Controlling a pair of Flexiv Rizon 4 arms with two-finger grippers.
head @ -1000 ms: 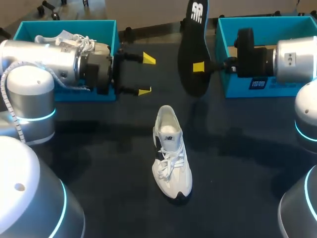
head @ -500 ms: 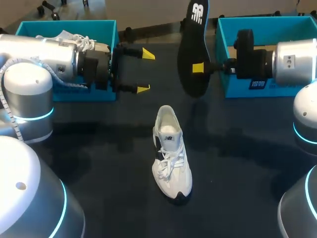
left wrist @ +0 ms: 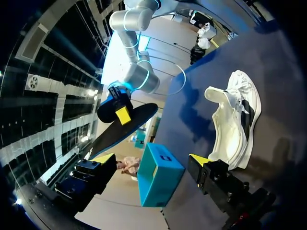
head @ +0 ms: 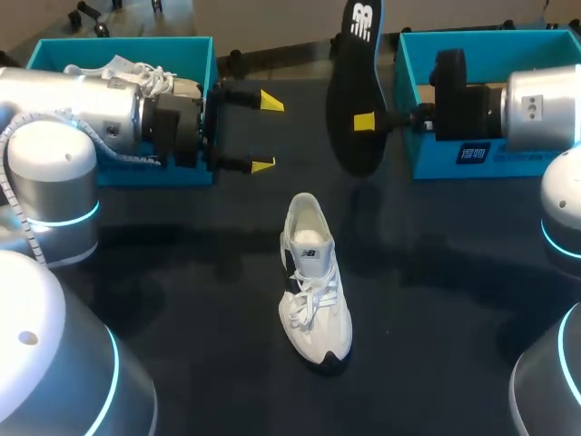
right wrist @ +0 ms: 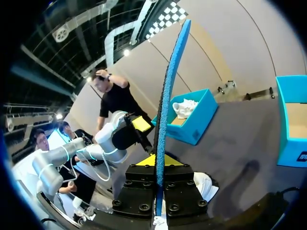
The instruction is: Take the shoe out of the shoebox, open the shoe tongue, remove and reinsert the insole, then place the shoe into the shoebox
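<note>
My right fingers [head: 363,122] are pinching the black insole [head: 352,91] from both sides, low on its length. They hold it on edge in the air, with the end that bears a white mark uppermost. In the right wrist view the insole [right wrist: 167,96] rises straight out from between the fingers, seen edge-on, its blue face toward one side. It hangs over the dark tabletop [head: 182,272] in the gap between the two boxes, just beside the left wall of the right shoebox [head: 406,100], and well apart from the shoe.

My left fingers [head: 270,102] are spread wide with nothing between them. They hover just beside the right wall of the left shoebox [head: 54,50] and point across toward the insole. In the left wrist view the right arm and its insole [left wrist: 127,125] lie ahead of them.

The white shoe [head: 313,282] stands upright on its sole near the middle of the tabletop, outside both boxes. Its toe points toward the near edge and its heel opening toward the insole. The laces sit loose over the tongue; the tongue looks lifted, though I can't be sure from this angle. From the left wrist the shoe [left wrist: 235,120] lies off to one side of the fingers, untouched.

A second white shoe [head: 136,73] rests inside the left shoebox, partly behind my left arm. My right arm crosses over the right shoebox.
</note>
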